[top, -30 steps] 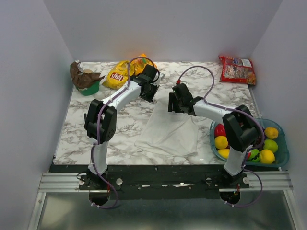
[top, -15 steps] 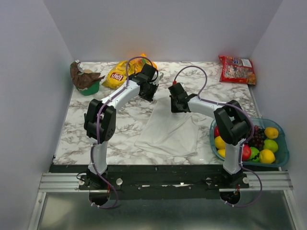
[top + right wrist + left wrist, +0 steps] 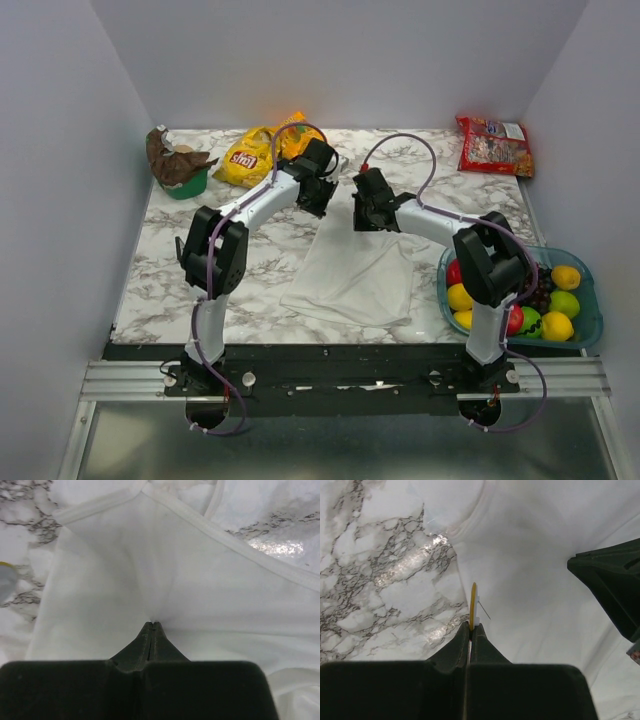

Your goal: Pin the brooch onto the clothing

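The small round gold-yellow brooch (image 3: pixel 473 602) stands edge-on, pinched in the left hand (image 3: pixel 471 626) over the edge of the white fabric garment (image 3: pixel 535 570) on the marble worktop (image 3: pixel 375 580), while the right hand (image 3: pixel 153 625) pinches a fold of that garment.

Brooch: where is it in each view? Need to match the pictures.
Top external: not discernible; too small, at the left hand by the far edge of the white garment.
Left wrist: centre, brooch edge-on, pinched in the hand's tips.
Right wrist: probably the yellow-rimmed disc at the left edge.
Shared landmark: the white garment, in all three.
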### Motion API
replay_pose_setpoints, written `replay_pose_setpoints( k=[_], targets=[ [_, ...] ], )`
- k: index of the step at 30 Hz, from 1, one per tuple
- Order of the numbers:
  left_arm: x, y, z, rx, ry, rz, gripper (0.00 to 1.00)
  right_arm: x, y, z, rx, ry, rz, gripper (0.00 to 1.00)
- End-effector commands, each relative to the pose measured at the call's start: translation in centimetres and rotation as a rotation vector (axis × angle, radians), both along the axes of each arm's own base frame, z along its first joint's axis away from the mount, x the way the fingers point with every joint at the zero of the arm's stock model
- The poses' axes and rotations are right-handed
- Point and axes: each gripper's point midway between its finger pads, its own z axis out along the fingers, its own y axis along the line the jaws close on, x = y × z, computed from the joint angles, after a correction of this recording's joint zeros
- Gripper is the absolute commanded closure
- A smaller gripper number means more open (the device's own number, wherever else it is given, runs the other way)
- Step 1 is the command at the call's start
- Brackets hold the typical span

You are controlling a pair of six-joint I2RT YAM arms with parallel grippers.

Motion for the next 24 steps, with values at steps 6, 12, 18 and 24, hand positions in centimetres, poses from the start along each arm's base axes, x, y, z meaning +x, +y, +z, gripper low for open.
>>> replay_pose_setpoints(
  k=[6, 12, 18, 24],
  targets=[
    [-1.5, -3.1, -3.0, -0.001, 0.066, -0.061, 1.00, -0.3, 2.9, 4.0, 0.196, -0.060, 0.041, 0.99],
    [-2.4, -5.1, -3.7, -0.090, 0.126, -0.078, 1.00, -1.2, 3.8, 3.2, 0.252, -0.028, 0.061, 0.99],
    [-2.9, -5.8, -4.3, -0.108, 0.150, -0.085, 1.00, -1.7, 4.2, 3.2, 0.296, -0.024, 0.070, 0.99],
    [-3.0, -6.0, -4.3, -0.113, 0.152, -0.092, 1.00, -1.7, 4.1, 3.2, 0.293, -0.030, 0.063, 0.99]
  ],
)
